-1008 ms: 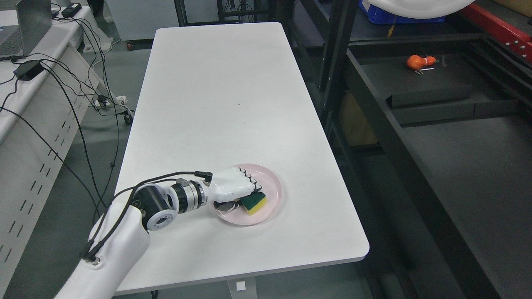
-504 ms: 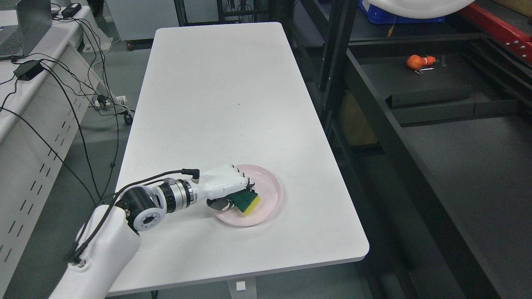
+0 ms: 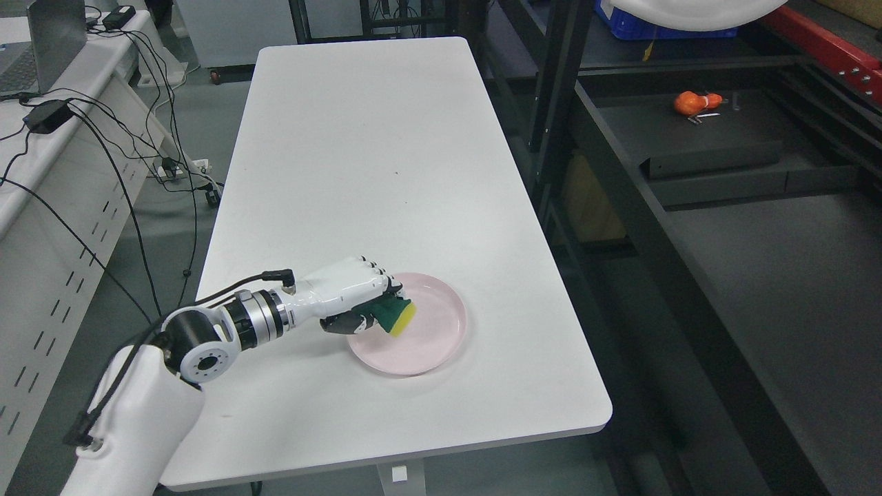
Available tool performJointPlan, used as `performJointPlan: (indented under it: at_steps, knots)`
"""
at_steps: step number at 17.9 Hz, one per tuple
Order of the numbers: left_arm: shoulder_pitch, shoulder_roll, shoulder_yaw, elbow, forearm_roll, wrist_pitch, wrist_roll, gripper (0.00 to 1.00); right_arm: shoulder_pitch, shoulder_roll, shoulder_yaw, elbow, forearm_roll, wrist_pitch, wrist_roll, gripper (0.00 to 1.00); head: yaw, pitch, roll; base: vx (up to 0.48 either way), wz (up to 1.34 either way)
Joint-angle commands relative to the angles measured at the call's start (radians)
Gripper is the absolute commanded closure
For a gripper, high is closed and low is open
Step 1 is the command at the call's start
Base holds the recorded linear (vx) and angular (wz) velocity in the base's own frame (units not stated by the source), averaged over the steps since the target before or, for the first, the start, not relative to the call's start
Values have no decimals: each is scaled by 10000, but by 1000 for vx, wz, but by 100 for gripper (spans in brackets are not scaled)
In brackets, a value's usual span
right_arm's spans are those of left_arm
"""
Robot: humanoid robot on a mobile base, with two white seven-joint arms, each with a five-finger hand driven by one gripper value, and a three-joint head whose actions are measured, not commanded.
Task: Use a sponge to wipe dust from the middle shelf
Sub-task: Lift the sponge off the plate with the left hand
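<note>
One robot hand [image 3: 355, 303], left, fingers curled tight round sponge [image 3: 395, 316], raised just above plate [image 3: 427, 344] at its left rim, on desk [image 3: 372, 172]; pickup done, shelf [image 3: 689, 131] to right not yet wiped

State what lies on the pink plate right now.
Nothing visible rests on the pink plate; the left hand holds the sponge over its left rim. The part beneath the hand is hidden.

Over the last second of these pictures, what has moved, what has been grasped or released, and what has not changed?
The left hand, already closed on the sponge, drew back toward the picture's left and lifted the sponge off the middle of the pink plate to its left rim. Nothing was released. The plate, white table and dark shelving stayed put.
</note>
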Motion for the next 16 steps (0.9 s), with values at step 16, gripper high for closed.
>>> performJointPlan:
  at_steps: [16]
  knots:
    - [829, 479, 2773, -3619, 2395, -1350, -378, 100, 1, -175, 0, -175, 0, 723, 4, 0, 0, 1, 0, 0, 0]
